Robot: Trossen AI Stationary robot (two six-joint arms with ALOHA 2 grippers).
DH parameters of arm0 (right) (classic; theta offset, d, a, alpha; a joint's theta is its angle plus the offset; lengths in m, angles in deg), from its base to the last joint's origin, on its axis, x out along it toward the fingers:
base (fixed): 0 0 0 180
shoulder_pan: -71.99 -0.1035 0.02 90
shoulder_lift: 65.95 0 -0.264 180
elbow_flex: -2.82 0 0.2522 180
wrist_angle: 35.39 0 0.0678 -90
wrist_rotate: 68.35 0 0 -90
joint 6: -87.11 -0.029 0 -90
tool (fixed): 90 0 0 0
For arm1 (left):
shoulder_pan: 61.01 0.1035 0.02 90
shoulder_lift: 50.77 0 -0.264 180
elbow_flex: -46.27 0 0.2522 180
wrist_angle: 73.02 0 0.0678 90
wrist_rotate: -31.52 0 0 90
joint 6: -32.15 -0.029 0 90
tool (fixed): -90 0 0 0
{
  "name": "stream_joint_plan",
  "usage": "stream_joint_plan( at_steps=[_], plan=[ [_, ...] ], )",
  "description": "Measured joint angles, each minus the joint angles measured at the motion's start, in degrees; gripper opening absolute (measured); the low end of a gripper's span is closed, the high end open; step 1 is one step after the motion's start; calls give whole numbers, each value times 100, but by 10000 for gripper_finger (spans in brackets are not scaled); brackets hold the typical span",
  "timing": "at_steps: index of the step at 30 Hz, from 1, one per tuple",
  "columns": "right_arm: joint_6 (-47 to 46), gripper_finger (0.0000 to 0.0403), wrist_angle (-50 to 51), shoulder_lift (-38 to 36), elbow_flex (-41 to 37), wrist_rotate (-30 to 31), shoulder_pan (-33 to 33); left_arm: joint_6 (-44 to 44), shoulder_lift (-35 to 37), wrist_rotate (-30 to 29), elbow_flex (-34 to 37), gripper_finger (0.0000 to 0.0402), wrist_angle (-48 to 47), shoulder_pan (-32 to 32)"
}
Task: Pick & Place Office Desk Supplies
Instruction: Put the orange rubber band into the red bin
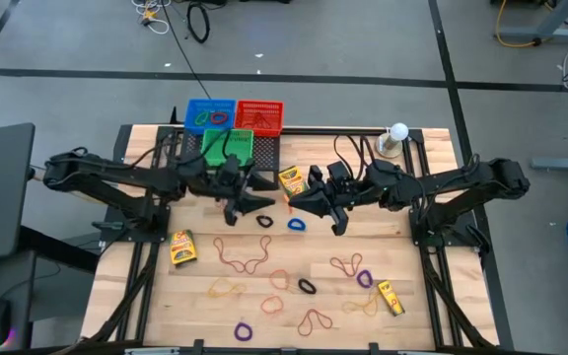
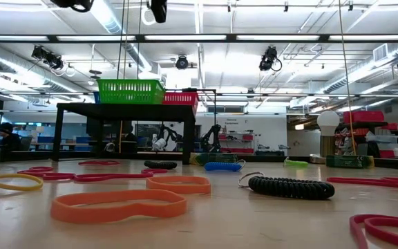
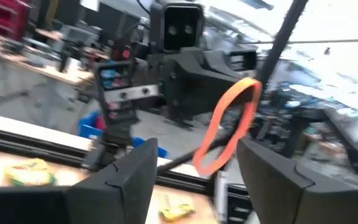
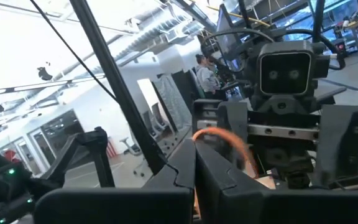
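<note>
passing the orange rubber band (image 3: pixel 229 127): right hand (image 4: pixel 194 186) clamped on it, left hand (image 3: pixel 194 180) apart; withdraw left clear.

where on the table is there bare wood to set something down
Free: the front left corner below the left crayon box, and the right strip beyond the right crayon box, toward the table edge. Crowded: the middle front, strewn with rubber bands, and the back, where the baskets and both arms meet.
</note>
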Motion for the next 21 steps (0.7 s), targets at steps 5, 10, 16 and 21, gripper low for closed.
stream_joint_plan(
  at_steps=[5, 10, 16, 21],
  plan=[
    [10, 4, 10, 0, 0, 1, 0, -455, -293, -327, -289, 227, -5, -209],
    [11, 4, -1, 0, 0, 2, 0, -612, -386, -291, -430, 178, 30, -238],
    [35, 4, -7, 0, 0, 2, -7, -668, -386, -291, -431, 80, 159, -238],
    [35, 4, -16, 0, 0, 2, -7, -675, -386, -123, -432, 27, 175, -236]
  ],
)
